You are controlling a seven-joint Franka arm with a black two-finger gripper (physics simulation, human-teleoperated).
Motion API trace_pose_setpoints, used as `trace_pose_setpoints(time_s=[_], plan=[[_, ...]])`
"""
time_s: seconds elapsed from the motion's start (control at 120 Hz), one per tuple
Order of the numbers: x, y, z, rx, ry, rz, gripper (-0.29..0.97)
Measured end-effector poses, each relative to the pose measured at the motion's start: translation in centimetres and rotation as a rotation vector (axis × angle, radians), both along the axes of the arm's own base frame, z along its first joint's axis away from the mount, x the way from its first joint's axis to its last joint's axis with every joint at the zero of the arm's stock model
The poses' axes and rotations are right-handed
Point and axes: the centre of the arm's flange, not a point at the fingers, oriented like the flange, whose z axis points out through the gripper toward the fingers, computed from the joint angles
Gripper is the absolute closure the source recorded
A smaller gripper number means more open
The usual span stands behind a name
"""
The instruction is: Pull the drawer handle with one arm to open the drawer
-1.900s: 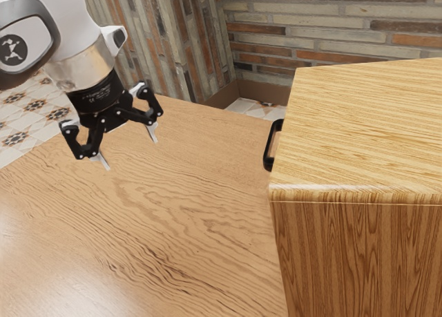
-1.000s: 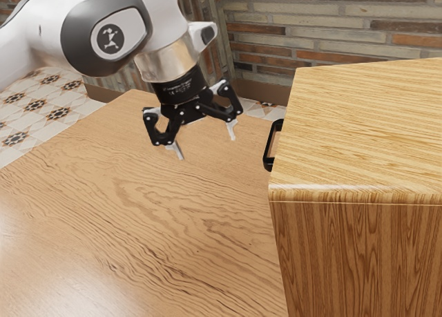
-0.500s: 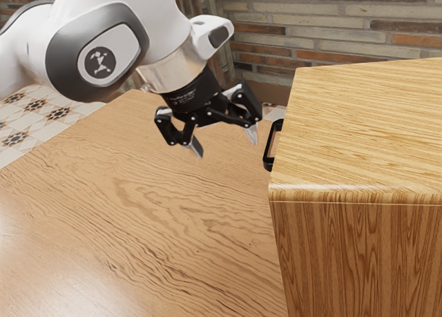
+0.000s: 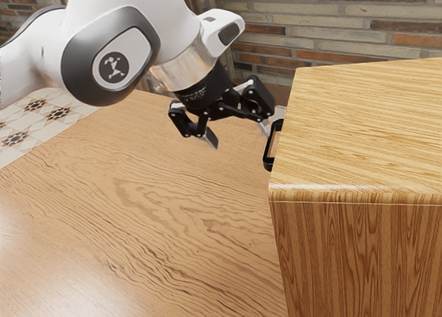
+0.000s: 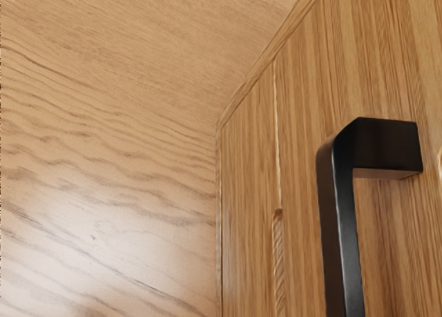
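My gripper (image 4: 238,133) hangs fingers apart just beside the black drawer handle (image 4: 270,148) on the front of the wooden cabinet (image 4: 359,123), a rigid slim bar I'd pinch across its middle, expecting a slick grip and a fairly heavy drawer.

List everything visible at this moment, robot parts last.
table: one, light wood, under the cabinet.
cabinet: one, the same wood, on the table at the exterior view's right.
handle: one, black, horizontal on the cabinet's face toward the arm.
wall: one, brown brick, behind the table.
floor: one, patterned tiles, beyond the table at the exterior view's left.
arm: one, white and grey, from the exterior view's upper left.
gripper: one, black, open, close by the handle.
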Motion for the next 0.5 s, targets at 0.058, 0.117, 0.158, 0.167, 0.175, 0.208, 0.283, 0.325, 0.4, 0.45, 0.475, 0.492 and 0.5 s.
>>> trace_pose_setpoints(time_s=[0.058, 0.117, 0.158, 0.167, 0.175, 0.208, 0.283, 0.325, 0.4, 0.45, 0.475, 0.492, 0.5], plan=[[0.1, -0.4, -0.1, 0.002, -0.002, -0.011, 0.00], [0.1, -1.0, -0.2, 0.004, -0.006, -0.027, 0.00], [0.1, -1.5, -0.3, 0.005, -0.008, -0.039, 0.00], [0.1, -1.6, -0.3, 0.005, -0.009, -0.041, 0.00], [0.1, -1.7, -0.3, 0.005, -0.009, -0.043, 0.00], [0.1, -1.8, -0.4, 0.006, -0.009, -0.048, 0.00], [0.1, -1.7, -0.5, 0.007, -0.011, -0.050, 0.06], [0.1, -1.5, -0.4, 0.007, -0.014, -0.048, 0.11], [0.1, -1.4, -0.4, 0.010, -0.017, -0.047, 0.21], [0.1, -1.3, -0.3, 0.010, -0.019, -0.047, 0.26], [0.1, -1.4, -0.4, 0.010, -0.018, -0.048, 0.29], [0.1, -1.4, -0.4, 0.010, -0.018, -0.048, 0.30], [0.1, -1.4, -0.4, 0.010, -0.018, -0.048, 0.31]])
